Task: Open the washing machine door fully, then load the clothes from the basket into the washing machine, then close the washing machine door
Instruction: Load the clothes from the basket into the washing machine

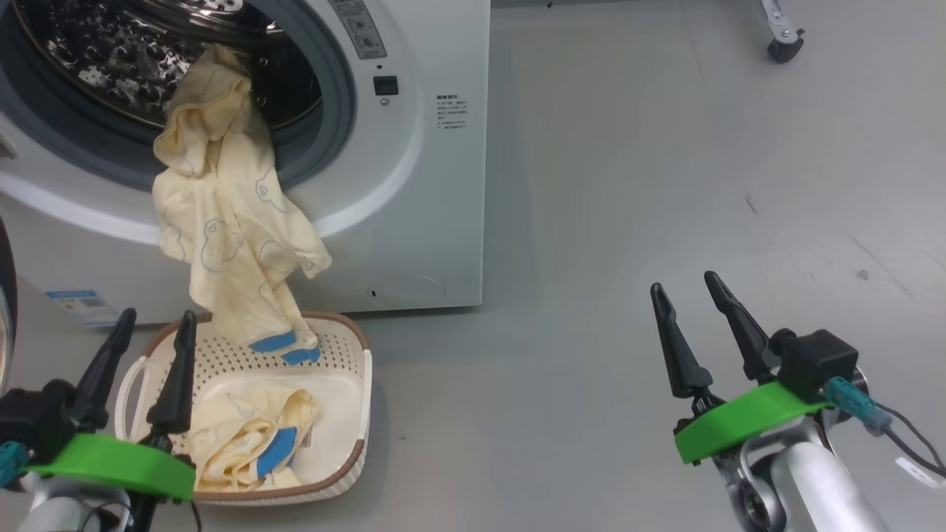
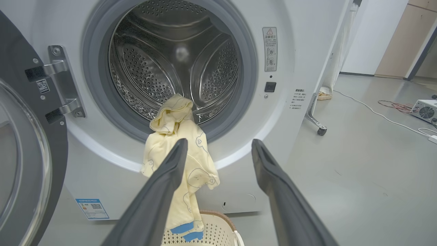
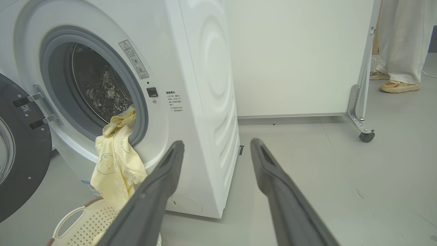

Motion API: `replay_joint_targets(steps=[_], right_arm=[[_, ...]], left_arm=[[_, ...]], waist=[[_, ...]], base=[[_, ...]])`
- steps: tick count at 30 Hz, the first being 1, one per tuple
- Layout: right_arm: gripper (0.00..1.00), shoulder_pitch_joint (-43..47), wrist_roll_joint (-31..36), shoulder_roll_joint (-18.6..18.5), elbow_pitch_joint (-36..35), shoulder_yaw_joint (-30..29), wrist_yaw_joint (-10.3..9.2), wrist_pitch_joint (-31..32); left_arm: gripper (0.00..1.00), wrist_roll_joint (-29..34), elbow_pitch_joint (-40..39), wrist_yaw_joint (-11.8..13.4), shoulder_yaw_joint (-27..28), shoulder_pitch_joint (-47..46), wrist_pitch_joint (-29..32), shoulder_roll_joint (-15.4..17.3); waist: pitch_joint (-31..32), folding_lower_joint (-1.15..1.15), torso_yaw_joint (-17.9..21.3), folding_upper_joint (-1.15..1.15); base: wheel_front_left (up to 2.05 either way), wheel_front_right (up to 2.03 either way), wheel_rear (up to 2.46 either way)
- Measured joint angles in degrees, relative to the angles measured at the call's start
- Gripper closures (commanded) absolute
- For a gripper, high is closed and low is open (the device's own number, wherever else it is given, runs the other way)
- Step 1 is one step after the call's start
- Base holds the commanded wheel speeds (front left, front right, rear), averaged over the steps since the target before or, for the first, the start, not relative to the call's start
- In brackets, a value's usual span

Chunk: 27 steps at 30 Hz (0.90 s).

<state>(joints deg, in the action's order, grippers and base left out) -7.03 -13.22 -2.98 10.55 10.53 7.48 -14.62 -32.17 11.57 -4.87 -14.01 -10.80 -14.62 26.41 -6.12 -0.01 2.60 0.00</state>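
Grey floor (image 1: 628, 185) | washing machine door (image 2: 30, 143) cut off | basket (image 1: 222, 353) part-covered

washing machine (image 2: 300, 51): we see its mouth uncovered, steel drum showing.
washing machine door (image 2: 13, 58): swung wide on hinges beside that mouth.
clothes (image 2: 170, 126): one cream piece draped over the washing machine's gasket, hanging to the basket (image 2: 218, 229) below.
left gripper (image 2: 219, 141): our fingers spread, holding nothing, before the washing machine's front.

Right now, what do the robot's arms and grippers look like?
Both the left gripper and right gripper have two long tapered black fingers on a bright green curved plate, a black block with a teal connector, and a silvery forearm. A dark cable trails from the right.
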Motion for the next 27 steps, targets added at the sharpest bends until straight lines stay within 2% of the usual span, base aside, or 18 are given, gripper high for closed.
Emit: replay_joint_targets(steps=[8,27], right_arm=[[0.0,0.0,-0.5,0.0,0.2,0.8,0.01,0.0],[0.0,0.8,-1.4,0.0,1.2,1.8,0.0,0.0]], left_arm=[[0.0,2.6,-3.7,1.0,1.5,5.7,0.0,-3.1],[0.0,6.5,-4.6,1.1,4.1,8.8,0.0,-6.2]], waist=[[1.3,0.0,0.9,0.0],[2.7,0.01,1.2,0.0]], base=[[0.0,0.0,0.0],[0.0,0.0,0.0]])
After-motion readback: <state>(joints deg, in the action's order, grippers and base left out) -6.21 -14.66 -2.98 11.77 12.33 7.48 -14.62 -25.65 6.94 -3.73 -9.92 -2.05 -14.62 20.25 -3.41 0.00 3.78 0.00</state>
